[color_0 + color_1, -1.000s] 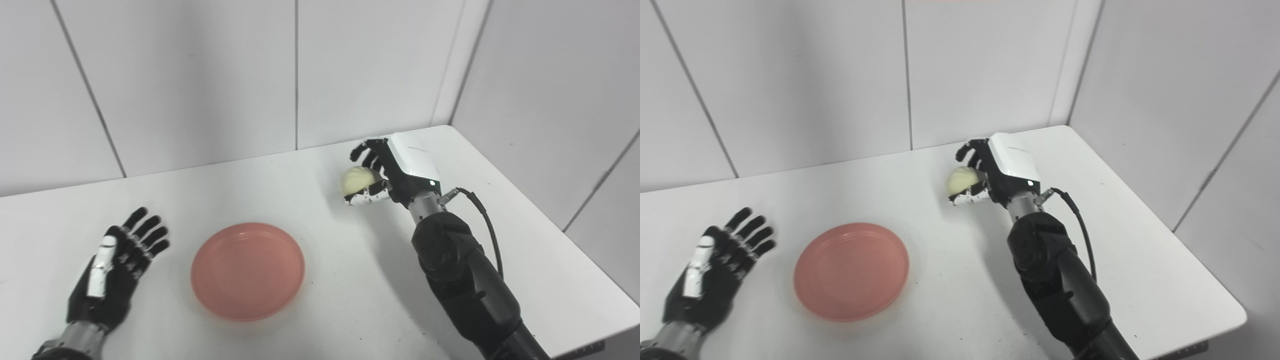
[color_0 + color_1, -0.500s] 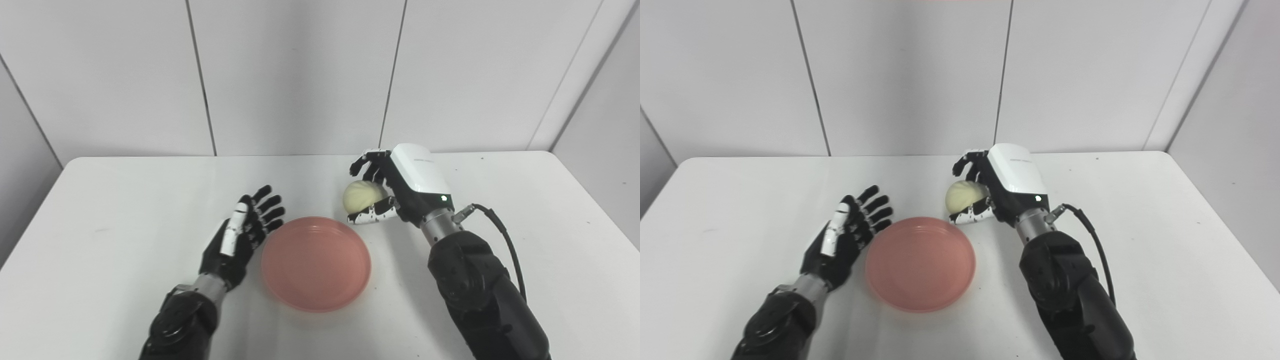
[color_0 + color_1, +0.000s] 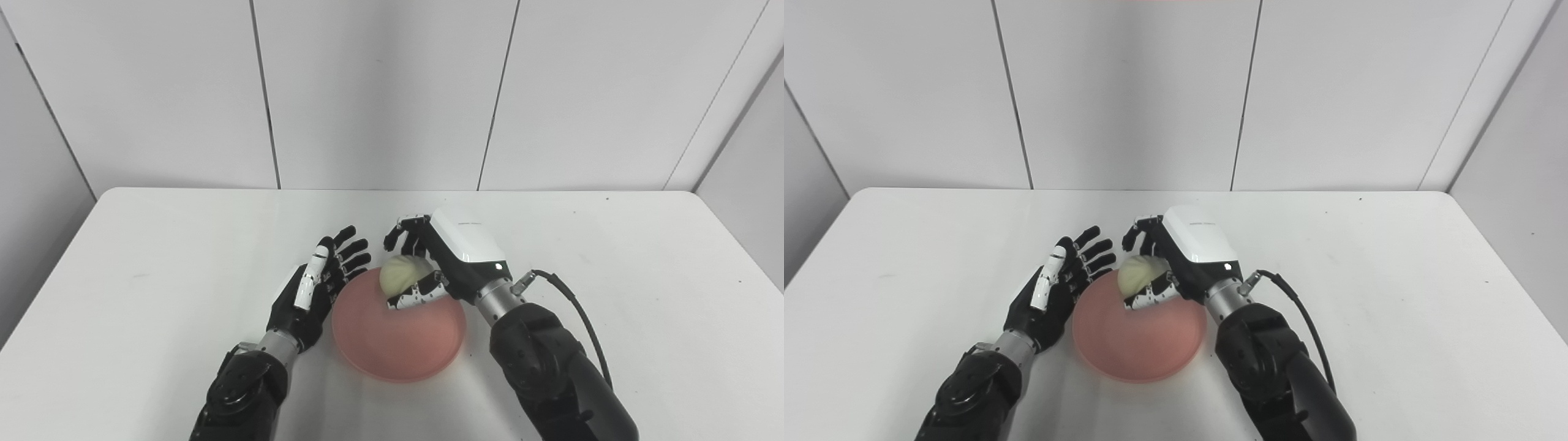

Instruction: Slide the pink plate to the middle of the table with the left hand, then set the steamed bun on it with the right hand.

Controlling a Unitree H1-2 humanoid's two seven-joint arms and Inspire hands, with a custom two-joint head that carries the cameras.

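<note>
The pink plate (image 3: pixel 398 340) lies near the middle of the white table (image 3: pixel 122 257). My right hand (image 3: pixel 450 263) is shut on the pale steamed bun (image 3: pixel 398 274) and holds it just above the far part of the plate, with the thumb under the bun. My left hand (image 3: pixel 315 288) is open, with its fingers spread, right at the plate's left rim. Whether it touches the rim I cannot tell. The right eye view shows the same: the bun (image 3: pixel 1138 272) over the plate (image 3: pixel 1139 343).
White wall panels stand close behind the table. The table's right edge (image 3: pixel 741 257) and left edge are in view. A black cable (image 3: pixel 576 306) runs along my right forearm.
The camera has swung left, shifting the whole picture. My right hand has carried the bun left and nearer, from beside the plate to above it. My left hand has come closer to the plate's rim.
</note>
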